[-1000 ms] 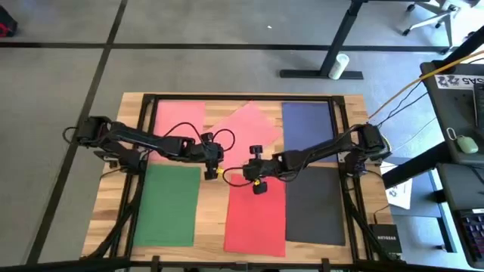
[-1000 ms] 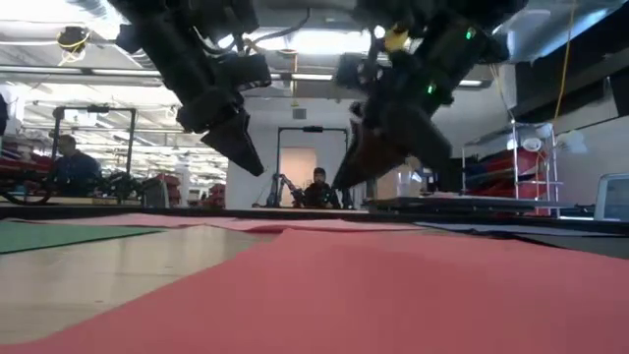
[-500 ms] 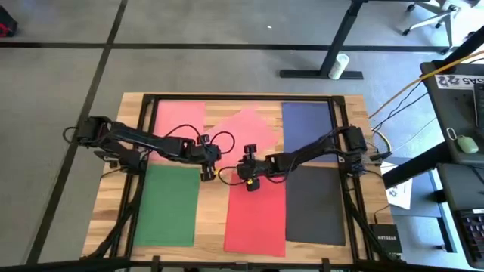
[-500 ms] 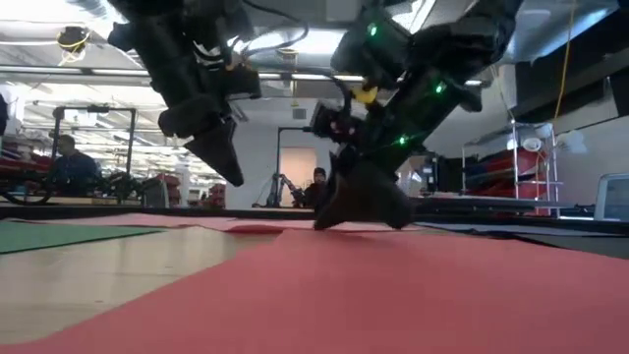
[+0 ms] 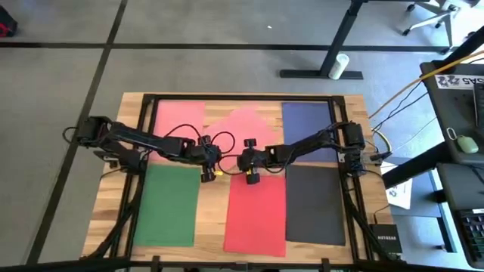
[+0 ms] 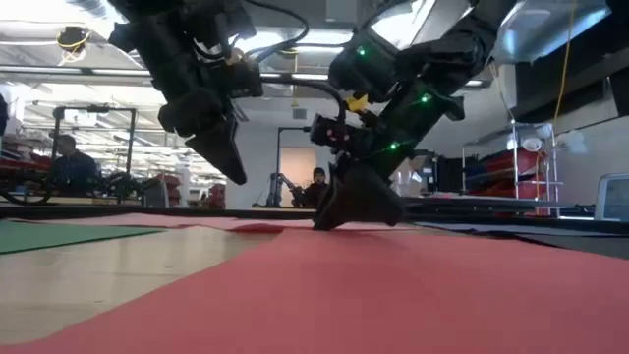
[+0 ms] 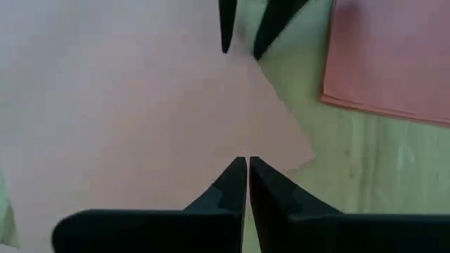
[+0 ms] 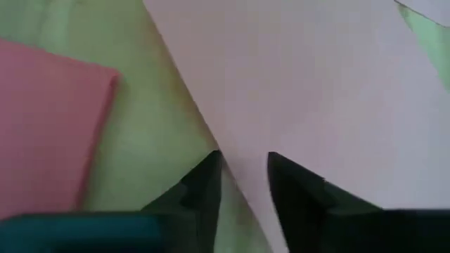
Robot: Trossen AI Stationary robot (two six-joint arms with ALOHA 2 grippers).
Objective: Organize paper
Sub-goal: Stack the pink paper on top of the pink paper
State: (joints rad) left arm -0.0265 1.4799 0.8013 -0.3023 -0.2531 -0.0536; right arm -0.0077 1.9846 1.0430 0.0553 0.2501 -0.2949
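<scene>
pink sheet (image 5: 246,125) under lowered right gripper (image 5: 243,162), fingertips straddling its edge

Robotics lab / workshop, wooden table (image 5: 355,234) on grey carpet floor w/ black tape lines, desk (image 5: 461,113) w/ keyboard & mouse off the table's right edge, ceiling strip lights (image 6: 39,10), seated ppl (image 6: 69,162) and equipment racks behind.

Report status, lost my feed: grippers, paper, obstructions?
Left gripper shut, above the table. Right gripper open, down at the tilted pink sheet's edge. No obstruction seen.
</scene>
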